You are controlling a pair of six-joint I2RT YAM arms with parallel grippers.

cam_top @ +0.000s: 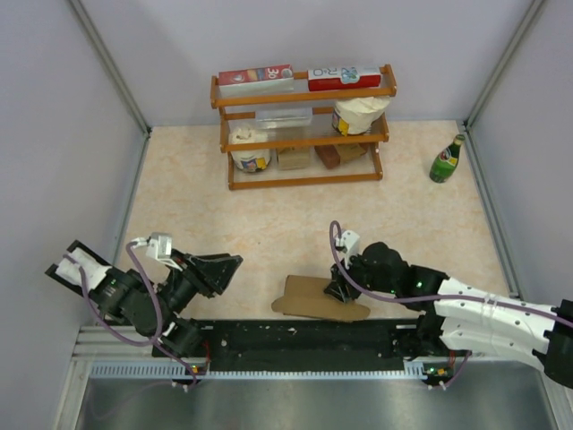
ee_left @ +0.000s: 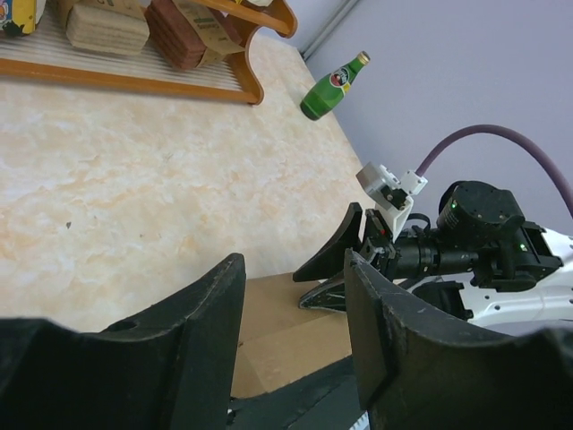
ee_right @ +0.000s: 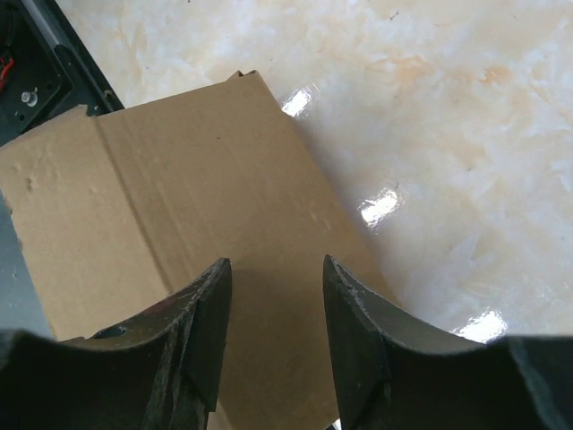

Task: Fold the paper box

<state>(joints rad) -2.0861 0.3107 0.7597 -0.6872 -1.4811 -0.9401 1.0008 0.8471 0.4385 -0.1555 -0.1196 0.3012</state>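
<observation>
brown paper box [ee_right: 179,179] flat beneath right tool [ee_right: 275,269], jaws apart

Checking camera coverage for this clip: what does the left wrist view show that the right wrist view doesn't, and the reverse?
Left wrist only: the wooden rack, the green bottle and the right arm's purple cable. Right wrist only: the crease in the paper box, close up. Both: the paper box, the marbled table and the right end effector.

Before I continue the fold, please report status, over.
Left fingers open, empty. Right fingers open, low over the paper box, lying flat. Shelf and bottle far off, nothing in the way.
</observation>
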